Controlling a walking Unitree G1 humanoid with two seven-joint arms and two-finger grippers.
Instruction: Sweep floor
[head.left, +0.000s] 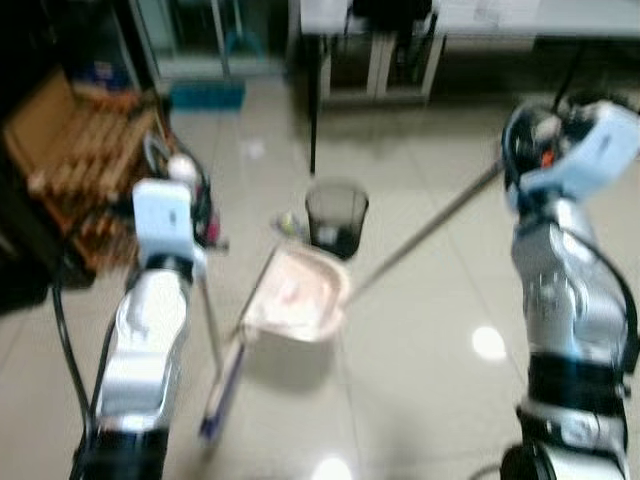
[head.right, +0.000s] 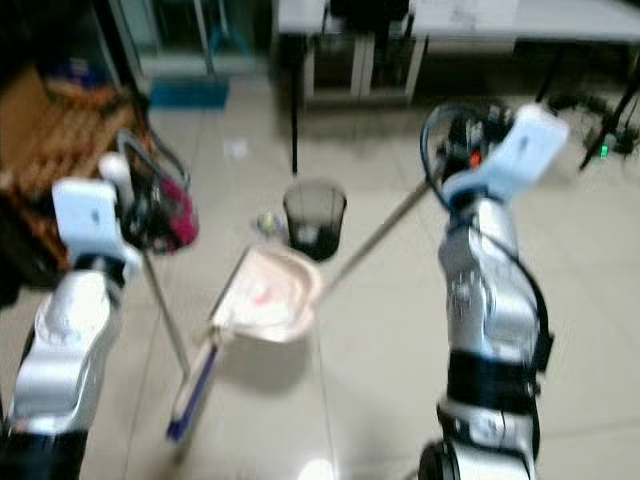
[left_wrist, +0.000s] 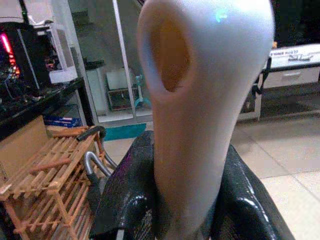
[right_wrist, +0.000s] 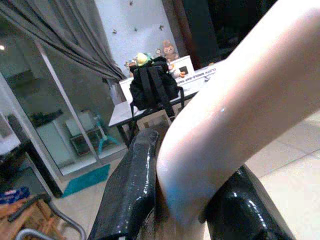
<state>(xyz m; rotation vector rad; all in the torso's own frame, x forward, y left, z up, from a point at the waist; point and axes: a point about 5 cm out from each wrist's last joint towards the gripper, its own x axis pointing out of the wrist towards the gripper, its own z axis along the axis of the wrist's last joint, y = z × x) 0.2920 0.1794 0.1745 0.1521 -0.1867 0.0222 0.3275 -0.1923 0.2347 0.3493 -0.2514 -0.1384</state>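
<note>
While both arms are raised before us, we stand on a glossy pale tile floor (head.left: 420, 380) that mirrors the ceiling lights. Our left gripper (left_wrist: 175, 200) is clamped on the broom (head.left: 222, 385) by its pale handle top; the shaft drops to a blue-edged head resting on the tiles just beside the dustpan (head.left: 298, 296). Our right gripper (right_wrist: 180, 200) is clamped on the pale end of the dustpan's long handle, which slants down to the pink pan held up off the floor between the arms. Just beyond the pan stands a dark bin (head.left: 336, 218), with something small on the tiles at its left side. Farther left is a wooden rack (head.left: 85, 170). At the far wall we see glass doors, a teal mat (head.left: 207, 95) and a white table (right_wrist: 150, 107) with a black backpack (right_wrist: 154, 82) on it.
</note>
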